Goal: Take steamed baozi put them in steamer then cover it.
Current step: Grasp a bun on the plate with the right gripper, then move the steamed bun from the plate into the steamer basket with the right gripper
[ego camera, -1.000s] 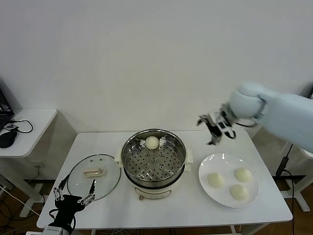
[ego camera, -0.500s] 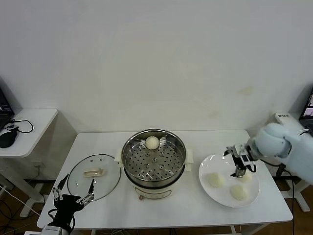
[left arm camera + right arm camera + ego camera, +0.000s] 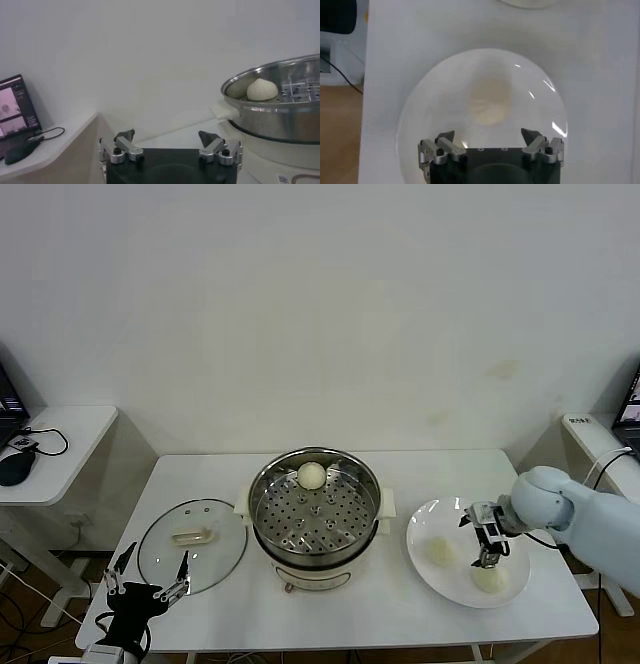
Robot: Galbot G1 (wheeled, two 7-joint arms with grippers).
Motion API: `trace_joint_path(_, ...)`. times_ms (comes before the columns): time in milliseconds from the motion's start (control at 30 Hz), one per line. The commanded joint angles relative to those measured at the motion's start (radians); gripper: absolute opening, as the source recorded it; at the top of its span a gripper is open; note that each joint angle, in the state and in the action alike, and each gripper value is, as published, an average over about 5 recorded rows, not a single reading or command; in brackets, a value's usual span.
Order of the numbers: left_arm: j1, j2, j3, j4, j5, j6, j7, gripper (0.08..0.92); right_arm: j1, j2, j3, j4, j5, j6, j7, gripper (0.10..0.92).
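Over the plate [image 3: 430, 524], right gripper [image 3: 487, 536] hangs spread, apparently above a baozi [image 3: 490, 103].

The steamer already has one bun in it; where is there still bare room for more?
The steamer holds one baozi at its far edge; the middle and near side of the tray are bare. The plate is crowded: the open right claw hangs over its buns. The left claw waits near the cover.
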Motion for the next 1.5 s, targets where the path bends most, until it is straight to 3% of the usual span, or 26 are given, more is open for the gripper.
trace_joint_path(33,0.000,-0.001,-0.003,0.002,-0.001,0.001,0.001,0.823,-0.058,0.111,0.031,-0.106,-0.024,0.000,0.013,0.823)
trace_joint_path(633,0.012,-0.013,-0.022,0.002,-0.001,-0.002,0.000,0.823,-0.065,0.201,0.019,-0.165,-0.060,-0.023,0.012,0.817)
trace_joint_path(1033,0.017,-0.017,-0.023,-0.004,-0.001,-0.002,-0.001,0.823,-0.052,0.188,0.024,-0.154,-0.059,-0.034,-0.011,0.633)
trace_joint_path(1500,0.013,-0.011,-0.018,-0.011,-0.004,-0.002,-0.001,0.823,0.337,0.029,-0.103,-0.009,0.144,-0.077,-0.062,0.615)
